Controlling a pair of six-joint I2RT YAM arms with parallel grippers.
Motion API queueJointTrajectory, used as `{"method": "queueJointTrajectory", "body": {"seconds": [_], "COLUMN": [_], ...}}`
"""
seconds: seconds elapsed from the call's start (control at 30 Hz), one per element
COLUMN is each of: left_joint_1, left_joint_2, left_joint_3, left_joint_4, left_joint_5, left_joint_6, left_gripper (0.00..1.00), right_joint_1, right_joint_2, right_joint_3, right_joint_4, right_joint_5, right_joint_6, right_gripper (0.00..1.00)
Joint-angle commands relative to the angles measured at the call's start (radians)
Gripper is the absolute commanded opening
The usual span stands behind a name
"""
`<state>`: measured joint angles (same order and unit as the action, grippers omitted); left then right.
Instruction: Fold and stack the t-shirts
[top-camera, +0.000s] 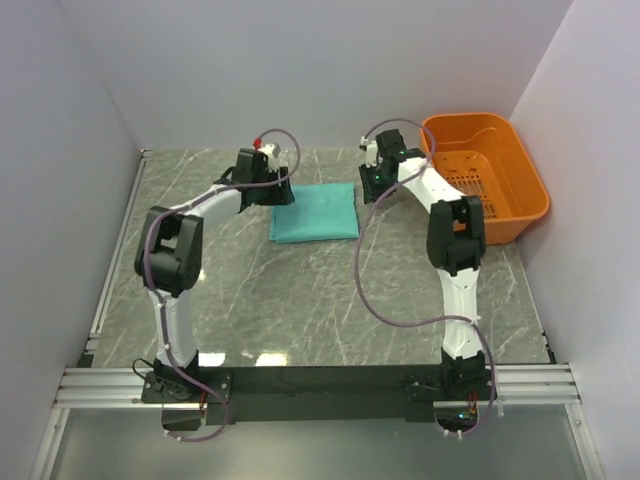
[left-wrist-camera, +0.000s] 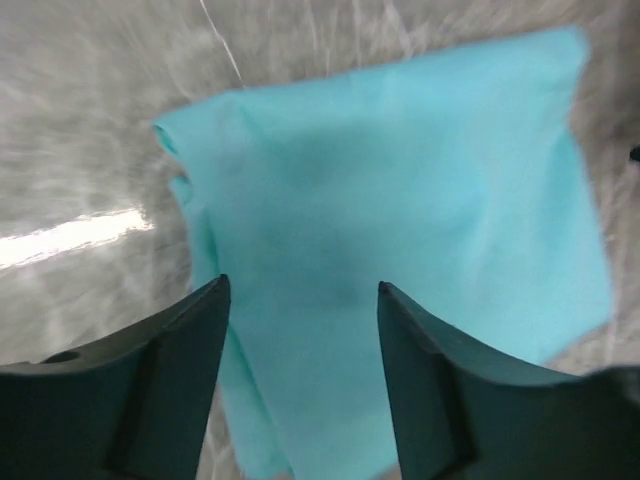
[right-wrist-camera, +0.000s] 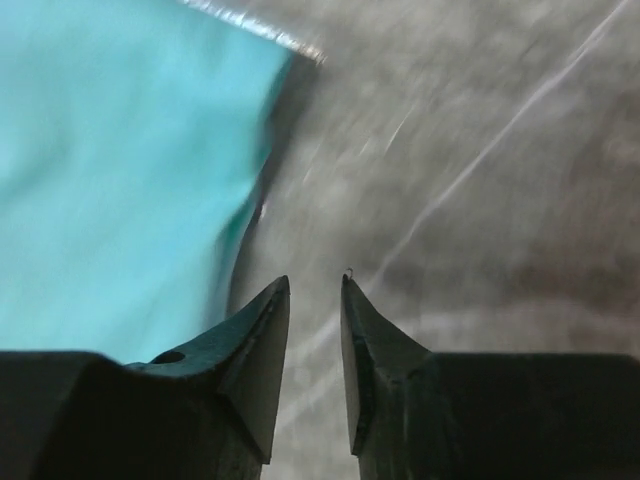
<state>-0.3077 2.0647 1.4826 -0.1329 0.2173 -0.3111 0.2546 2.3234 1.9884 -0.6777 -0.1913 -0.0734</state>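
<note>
While both prs of jaws hang at the far side of the desk (top-camera: 300, 300), 1 teal t-shirt (top-camera: 314, 211) lies there betw. them, folded to a flat rectangle. L jaws: wide apart, empty, over its far-left corner. R jaws: narrow gap, nothing in it, over bare desk just right of shirt edge. 1 orange basket (top-camera: 510, 228) far right, apart from shirt.

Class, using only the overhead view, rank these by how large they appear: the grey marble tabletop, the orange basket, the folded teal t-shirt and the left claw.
Largest to smallest:
1. tabletop
2. orange basket
3. t-shirt
4. left claw
The basket's raised walls sit nearer the camera, yet its lead over the t-shirt looks clear.
</note>
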Motion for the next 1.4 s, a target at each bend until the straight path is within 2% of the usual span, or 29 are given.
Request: {"method": "queueJointTrajectory", "body": {"seconds": [0.0, 0.1, 0.17, 0.33, 0.47, 0.63, 0.87, 1.2, 1.3, 1.37], "left_joint_1": [0.005, 0.007, 0.009, 0.009, 0.010, 0.010, 0.004, -0.013, -0.013, -0.013], "left_joint_2": [-0.218, -0.319, -0.353, -0.353, -0.319, -0.253, -0.138, -0.115, -0.114, -0.115], "left_joint_3": [-0.056, -0.171, -0.243, -0.350, -0.378, -0.331, -0.269, -0.286, -0.291, -0.294], "left_joint_4": [0.076, 0.087, 0.069, 0.038, 0.061, 0.039, 0.022, 0.053, 0.053, 0.059], "left_joint_5": [-0.067, -0.049, -0.030, -0.061, -0.091, -0.095, -0.003, 0.060, 0.074, 0.083], "left_joint_6": [-0.011, -0.049, -0.069, -0.140, -0.160, -0.168, -0.184, -0.226, -0.230, -0.232], "left_gripper": [0.67, 0.72, 0.72, 0.71, 0.70, 0.69, 0.62, 0.43, 0.31, 0.15], "right_joint_1": [-0.002, 0.000, 0.000, -0.003, -0.015, -0.075, -0.140, -0.173, -0.183, -0.187], "right_joint_2": [-0.231, -0.386, -0.494, -0.662, -0.789, -0.826, -0.822, -0.822, -0.820, -0.820], "right_joint_3": [-0.057, -0.204, -0.322, -0.471, -0.542, -0.577, -0.608, -0.622, -0.625, -0.628], "right_joint_4": [-0.084, -0.089, -0.068, -0.065, -0.048, -0.039, -0.026, -0.013, -0.014, -0.016], "right_joint_5": [-0.181, -0.364, -0.433, -0.511, -0.563, -0.625, -0.675, -0.698, -0.704, -0.711], "right_joint_6": [-0.169, -0.294, -0.296, -0.310, -0.289, -0.290, -0.284, -0.275, -0.276, -0.276], "right_gripper": [0.37, 0.42, 0.45, 0.48, 0.49, 0.50, 0.50, 0.50, 0.50, 0.50]}}
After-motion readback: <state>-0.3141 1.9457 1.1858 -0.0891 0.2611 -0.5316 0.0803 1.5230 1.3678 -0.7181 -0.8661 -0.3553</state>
